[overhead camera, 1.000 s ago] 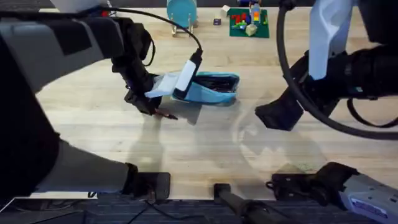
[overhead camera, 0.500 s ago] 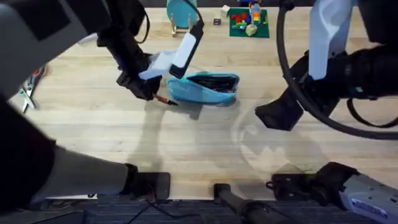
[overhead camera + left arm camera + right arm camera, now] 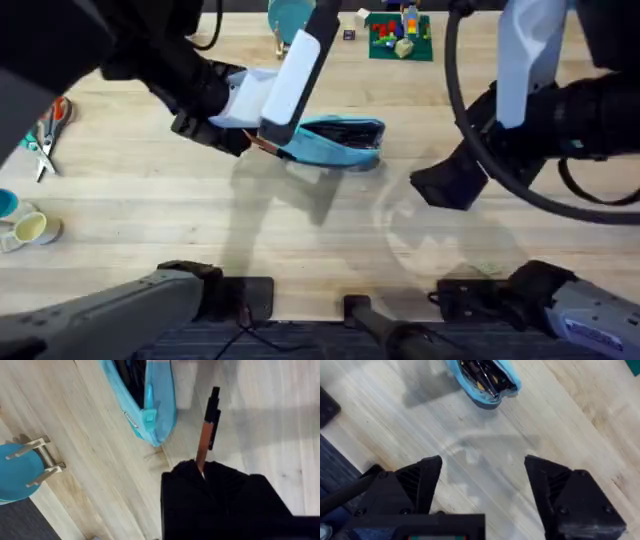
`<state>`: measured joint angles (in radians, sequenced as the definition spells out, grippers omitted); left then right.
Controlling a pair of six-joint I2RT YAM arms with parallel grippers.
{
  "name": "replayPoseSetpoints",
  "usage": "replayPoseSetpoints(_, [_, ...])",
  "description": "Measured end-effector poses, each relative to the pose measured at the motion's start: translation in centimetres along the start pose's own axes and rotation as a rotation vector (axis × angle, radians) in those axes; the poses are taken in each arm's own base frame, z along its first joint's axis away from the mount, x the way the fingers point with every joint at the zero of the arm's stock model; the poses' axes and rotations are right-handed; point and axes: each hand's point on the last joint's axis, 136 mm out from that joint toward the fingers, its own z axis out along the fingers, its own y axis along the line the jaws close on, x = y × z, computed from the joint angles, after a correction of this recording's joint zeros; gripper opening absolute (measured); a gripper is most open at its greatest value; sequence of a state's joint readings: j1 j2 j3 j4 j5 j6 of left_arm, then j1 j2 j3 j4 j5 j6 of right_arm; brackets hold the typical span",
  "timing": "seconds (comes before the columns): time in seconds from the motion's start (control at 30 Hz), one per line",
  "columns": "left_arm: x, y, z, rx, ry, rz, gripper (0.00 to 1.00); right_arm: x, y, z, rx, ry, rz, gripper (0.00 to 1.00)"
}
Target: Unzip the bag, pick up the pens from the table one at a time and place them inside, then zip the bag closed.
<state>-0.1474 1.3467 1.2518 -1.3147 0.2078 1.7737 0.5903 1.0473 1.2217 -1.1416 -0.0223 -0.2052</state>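
Light blue fabric makes up the bag (image 3: 335, 143), which lies open on the wooden table (image 3: 300, 230) near its middle, with dark pens visible inside the open zipper. At its left end, just above it, the left gripper (image 3: 202, 472) is closed around an orange pen (image 3: 206, 435) with a black tip and clip; the pen points out from the fingers and hangs over bare wood just beside the bag's end. To the right of the bag, well apart from it, the right gripper (image 3: 482, 487) hovers over the table with its two black fingers spread wide and nothing between them. Scissors (image 3: 45, 130) lie at the left edge.
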Motion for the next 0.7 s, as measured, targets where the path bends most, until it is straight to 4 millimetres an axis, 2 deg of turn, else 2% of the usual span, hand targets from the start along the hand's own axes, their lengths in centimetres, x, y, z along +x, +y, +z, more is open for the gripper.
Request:
replayPoseSetpoints(0.33, [-1.7, -2.4, -2.1, -0.004, -0.044, -0.003, 0.043, 0.0, 0.0, 0.0, 0.0, 0.0, 0.0, 0.997])
replayPoseSetpoints(0.57, [-1.9, -2.4, -2.9, -0.042, -0.051, -0.052, 0.044, 0.0, 0.0, 0.0, 0.0, 0.0, 0.0, 0.997])
replayPoseSetpoints(0.7, [-1.9, -1.5, -2.9, -0.081, -0.054, -0.111, 0.044, 0.0, 0.0, 0.0, 0.0, 0.0, 0.0, 0.997])
